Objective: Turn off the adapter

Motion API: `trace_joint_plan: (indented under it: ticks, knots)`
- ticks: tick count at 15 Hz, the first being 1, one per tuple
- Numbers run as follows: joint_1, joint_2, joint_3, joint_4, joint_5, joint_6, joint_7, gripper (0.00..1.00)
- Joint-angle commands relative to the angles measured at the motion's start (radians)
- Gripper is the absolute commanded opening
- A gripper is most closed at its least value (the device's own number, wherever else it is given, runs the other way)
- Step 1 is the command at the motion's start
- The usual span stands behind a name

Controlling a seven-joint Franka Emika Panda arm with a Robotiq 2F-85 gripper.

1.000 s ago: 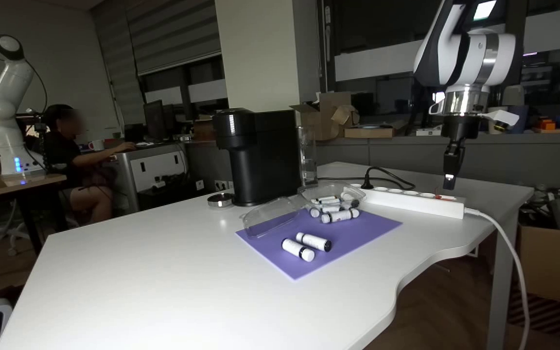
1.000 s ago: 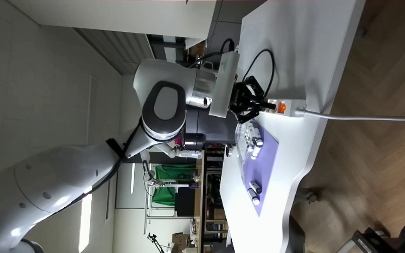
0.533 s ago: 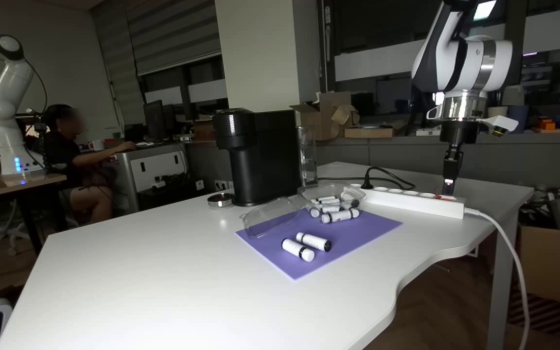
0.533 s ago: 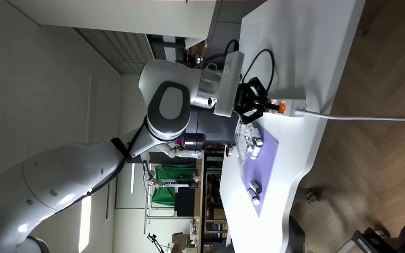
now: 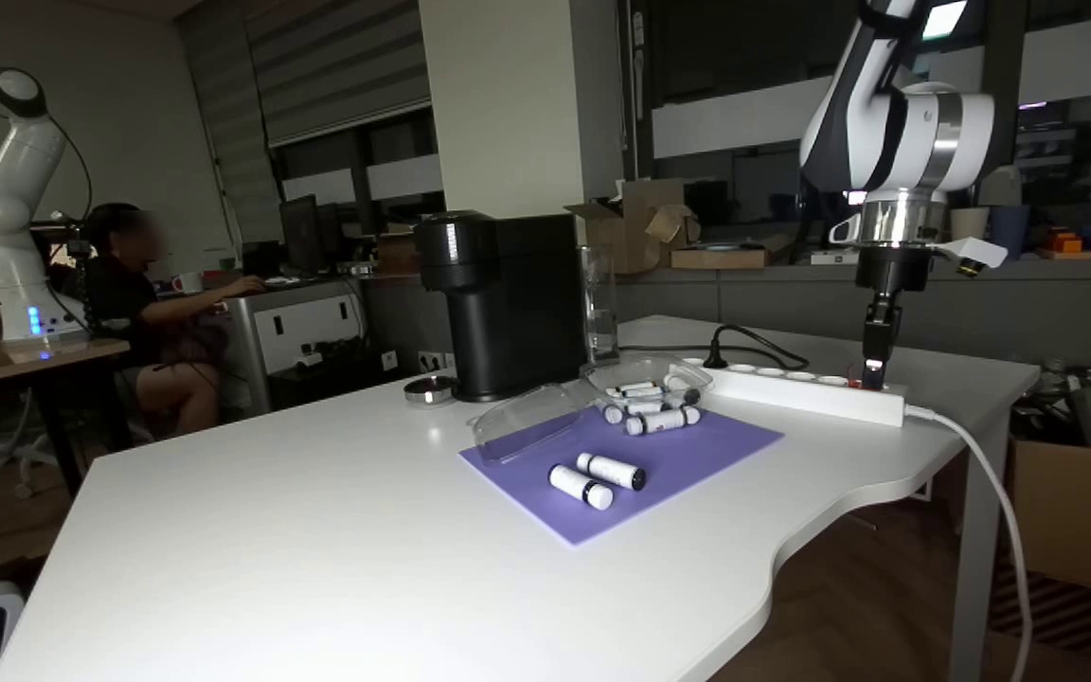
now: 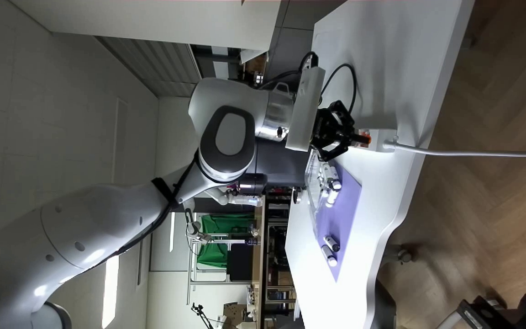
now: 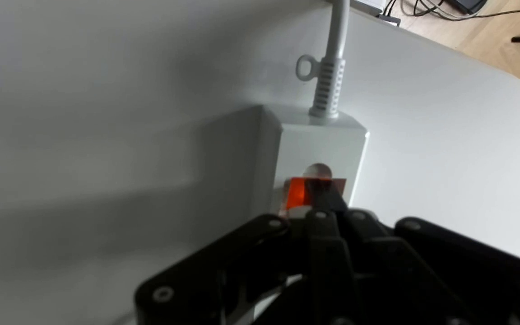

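The adapter is a long white power strip (image 5: 792, 394) lying on the table beyond the purple mat. It also shows in the other exterior view (image 6: 385, 140) and in the wrist view (image 7: 318, 144). Its white cable (image 7: 337, 31) leaves the near end. Close to that end is an orange-red switch (image 7: 296, 193), glowing on its left part. My gripper (image 7: 325, 194) is shut, its fingers together and pointing down at the switch, covering its middle. In both exterior views the gripper tip (image 5: 873, 383) is at the strip's top. Whether it touches the switch, I cannot tell.
A purple mat (image 5: 697, 455) holds white cylinders (image 5: 581, 486) and a clear plastic box (image 5: 527, 424). A black machine (image 5: 517, 303) stands behind. A black plug (image 5: 715, 356) with a black cable sits in the strip's far end. The table edge (image 5: 957, 464) is near the strip.
My shut gripper has moved down from above the strip to the switch end, now covering most of the orange switch in an exterior view. The strip and the other objects have not moved.
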Motion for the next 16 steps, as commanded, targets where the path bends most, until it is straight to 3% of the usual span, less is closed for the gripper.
trace_joint_plan:
  ticks: [1, 6, 12, 16]
  knots:
    - [0.013, 0.035, -0.009, 0.030, -0.019, 0.013, 0.010, 0.00]
    - [0.040, 0.046, -0.022, 0.007, -0.053, 0.032, 0.022, 0.00]
    - [0.164, 0.027, -0.102, -0.098, -0.217, 0.228, 0.141, 0.00]
    - [0.182, -0.004, -0.104, -0.137, -0.261, 0.272, 0.219, 0.00]
